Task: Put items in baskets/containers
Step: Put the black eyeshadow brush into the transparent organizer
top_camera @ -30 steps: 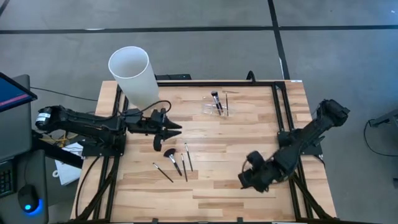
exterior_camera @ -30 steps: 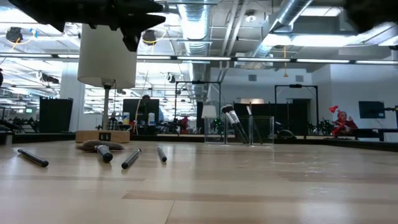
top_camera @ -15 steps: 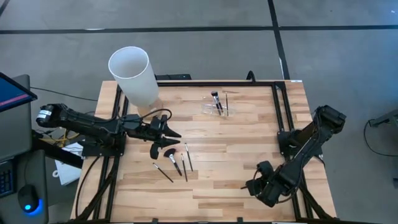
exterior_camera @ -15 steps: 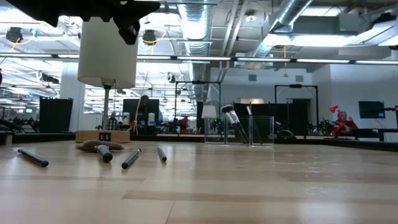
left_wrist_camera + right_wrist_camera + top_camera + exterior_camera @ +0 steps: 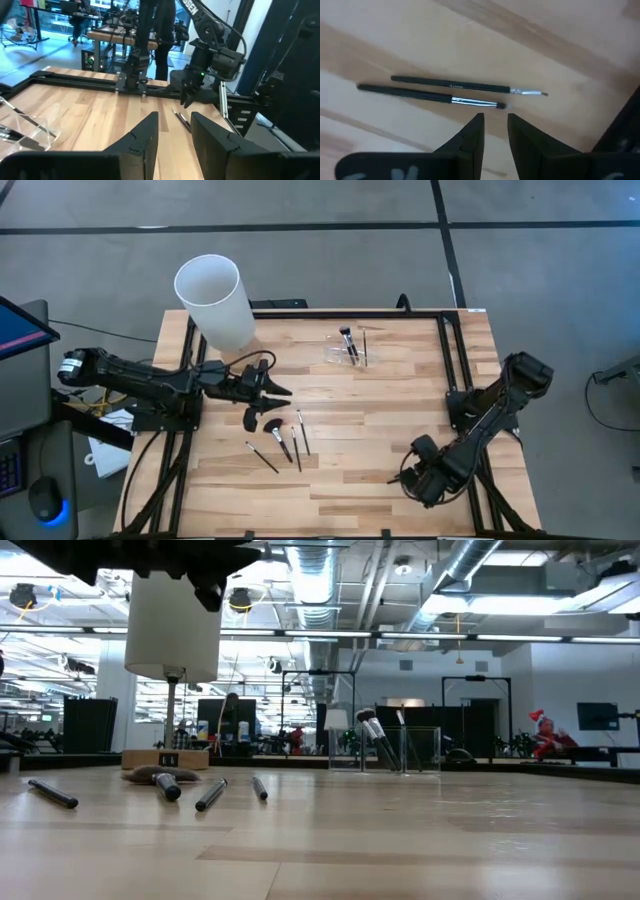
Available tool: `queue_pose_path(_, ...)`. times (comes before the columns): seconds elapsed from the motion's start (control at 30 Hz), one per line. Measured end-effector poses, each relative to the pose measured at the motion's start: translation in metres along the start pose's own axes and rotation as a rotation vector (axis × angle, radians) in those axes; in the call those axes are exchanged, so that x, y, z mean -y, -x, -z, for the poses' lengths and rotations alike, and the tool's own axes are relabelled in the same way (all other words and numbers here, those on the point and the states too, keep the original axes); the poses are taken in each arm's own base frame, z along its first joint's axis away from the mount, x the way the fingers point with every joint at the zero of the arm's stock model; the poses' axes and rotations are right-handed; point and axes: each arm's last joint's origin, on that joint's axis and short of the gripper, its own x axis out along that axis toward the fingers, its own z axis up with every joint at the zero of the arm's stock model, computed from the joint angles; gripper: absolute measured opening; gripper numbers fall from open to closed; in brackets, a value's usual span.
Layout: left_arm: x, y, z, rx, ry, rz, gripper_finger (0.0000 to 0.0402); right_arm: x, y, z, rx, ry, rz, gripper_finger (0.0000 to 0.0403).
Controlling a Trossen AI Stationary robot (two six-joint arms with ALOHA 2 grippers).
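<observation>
Two grippers over a wooden worktop (image 5: 380, 450), both empty, fingers a narrow gap apart.

High view: left gripper (image 5: 283, 391) sits beside four loose brushes (image 5: 283, 442); the clear holder (image 5: 347, 352), brushes standing in it, lies well apart near the far edge; the white cylinder (image 5: 215, 300) stands at the left corner. Right gripper (image 5: 398, 476) is near the front right. Its wrist view shows two thin brushes (image 5: 451, 92) lying side by side beneath it. The low view shows the holder upright.
</observation>
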Motion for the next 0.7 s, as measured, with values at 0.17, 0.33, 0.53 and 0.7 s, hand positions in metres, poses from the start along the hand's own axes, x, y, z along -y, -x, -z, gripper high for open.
queue_pose_path(0.17,0.0,0.0,0.0,0.0,0.0,0.0,0.0113,-0.003,-0.004,-0.014,-0.045,0.226,0.061,0.0076)
queue_pose_path(0.33,0.0,0.0,0.0,-0.001,0.003,0.0,0.0113,-0.007,-0.004,-0.03,-0.093,0.44,0.054,0.0076)
queue_pose_path(0.53,0.0,0.0,0.001,-0.013,0.009,-0.001,0.0113,-0.004,-0.003,-0.032,-0.143,0.606,0.071,0.0075)
queue_pose_path(0.7,-0.001,0.0,0.005,-0.049,0.015,-0.006,0.0113,-0.003,-0.003,-0.028,-0.135,0.66,0.07,0.0075)
